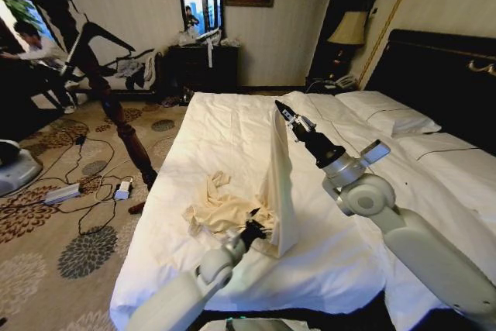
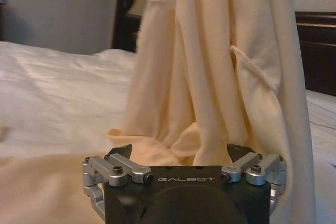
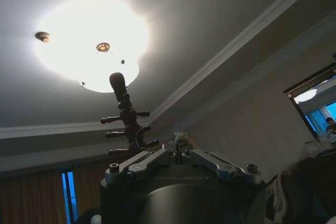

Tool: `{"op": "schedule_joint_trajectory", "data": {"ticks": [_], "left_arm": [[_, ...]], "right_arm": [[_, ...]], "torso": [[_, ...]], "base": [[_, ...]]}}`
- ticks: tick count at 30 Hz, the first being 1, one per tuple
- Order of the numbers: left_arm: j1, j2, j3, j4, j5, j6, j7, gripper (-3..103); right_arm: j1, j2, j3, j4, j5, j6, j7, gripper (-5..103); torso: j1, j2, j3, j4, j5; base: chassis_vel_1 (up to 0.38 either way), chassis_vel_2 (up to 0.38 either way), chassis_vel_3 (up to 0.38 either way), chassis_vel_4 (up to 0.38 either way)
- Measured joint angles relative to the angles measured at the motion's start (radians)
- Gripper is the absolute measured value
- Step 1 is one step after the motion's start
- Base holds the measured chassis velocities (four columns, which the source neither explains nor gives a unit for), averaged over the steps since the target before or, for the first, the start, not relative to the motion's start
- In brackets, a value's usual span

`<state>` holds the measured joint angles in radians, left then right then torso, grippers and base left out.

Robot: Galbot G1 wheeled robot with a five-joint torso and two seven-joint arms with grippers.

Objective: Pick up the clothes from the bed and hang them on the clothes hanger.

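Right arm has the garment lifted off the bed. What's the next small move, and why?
Probably raise the right gripper a little more. It is shut on a corner of the clothes, which hang as a tall drape, but the lower part lies bunched on the bed beside the open left gripper. Lifting should free the cloth before it is carried toward the coat stand.

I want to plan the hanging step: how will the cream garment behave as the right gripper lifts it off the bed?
The clothes look floppy: they drape in long folds from the right gripper, which pinches one end. They seem thin and light, held by a small pinch. The trailing part lies bunched on the bed by the open left gripper and will probably drag or swing.
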<state>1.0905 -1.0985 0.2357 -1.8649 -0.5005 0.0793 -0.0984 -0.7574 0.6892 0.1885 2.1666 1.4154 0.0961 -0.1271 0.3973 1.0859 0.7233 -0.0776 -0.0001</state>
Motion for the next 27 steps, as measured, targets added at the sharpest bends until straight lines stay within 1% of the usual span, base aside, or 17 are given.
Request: {"op": "schedule_joint_trajectory", "data": {"ticks": [2, 4, 7, 12, 14, 16, 21, 23, 25, 27], "left_arm": [[0.006, 0.002, -0.006, -0.004, 0.001, -0.001, 0.0, 100], [0.067, 0.015, -0.064, -0.028, 0.017, -0.016, 0.0, 100], [0.086, 0.014, -0.086, -0.031, 0.021, -0.023, 0.0, 100], [0.106, -0.011, -0.134, 0.001, 0.02, -0.039, -0.001, 100], [0.105, -0.016, -0.138, 0.005, 0.018, -0.04, -0.002, 100], [0.094, -0.042, -0.144, 0.029, 0.003, -0.04, -0.007, 100], [0.08, -0.075, -0.146, 0.06, -0.003, -0.04, -0.012, 100], [0.082, -0.072, -0.152, 0.059, -0.006, -0.042, -0.011, 100], [0.095, -0.05, -0.171, 0.046, -0.007, -0.046, 0.0, 100], [0.099, -0.042, -0.179, 0.043, -0.006, -0.046, 0.002, 100]], "right_arm": [[0.001, 0.002, -0.001, 0.0, -0.001, 0.0, 0.0, 0], [0.01, 0.016, -0.013, -0.002, -0.006, 0.0, -0.001, 0], [0.014, 0.02, -0.016, -0.001, -0.008, 0.001, -0.002, 0], [0.007, 0.02, -0.01, 0.013, -0.008, 0.001, -0.002, 0], [0.004, 0.019, -0.007, 0.015, -0.008, 0.001, -0.002, 0], [-0.008, 0.016, 0.005, 0.024, -0.008, 0.001, -0.002, 0], [-0.019, 0.015, 0.012, 0.035, -0.008, 0.002, -0.003, 0], [-0.024, 0.014, 0.016, 0.038, -0.009, 0.002, -0.004, 0], [-0.03, 0.012, 0.025, 0.038, -0.01, 0.003, -0.005, 0], [-0.031, 0.012, 0.027, 0.038, -0.01, 0.003, -0.005, 0]], "torso": [[0.0, 0.0, 0.0, 0.0, 0.0], [0.0, 0.0, 0.0, -0.0001, -0.0001], [0.0, 0.0, 0.0, -0.0001, -0.0001], [0.0, 0.0, 0.0, -0.0003, 0.0], [0.0, 0.0, 0.0, -0.0003, 0.0], [0.0, 0.0, 0.0, -0.0003, 0.0001], [0.0, 0.0, 0.0, -0.0003, 0.0], [0.0, 0.0, 0.0, -0.0003, 0.0], [0.0, 0.0, 0.0, -0.0003, 0.0001], [0.0, 0.0, 0.0, -0.0003, 0.0001]], "base": [[0.0, 0.0, 0.0, 0.0], [0.0, 0.0, 0.0, 0.0], [0.0, 0.0, 0.0, 0.0], [0.0, 0.0, 0.0, 0.0], [0.0, 0.0, 0.0, 0.0], [0.0, 0.0, 0.0, 0.0], [0.0, 0.0, 0.0, 0.0], [0.0, 0.0, 0.0, 0.0], [0.0, 0.0, 0.0, 0.0], [0.0, 0.0, 0.0, 0.0]]}}
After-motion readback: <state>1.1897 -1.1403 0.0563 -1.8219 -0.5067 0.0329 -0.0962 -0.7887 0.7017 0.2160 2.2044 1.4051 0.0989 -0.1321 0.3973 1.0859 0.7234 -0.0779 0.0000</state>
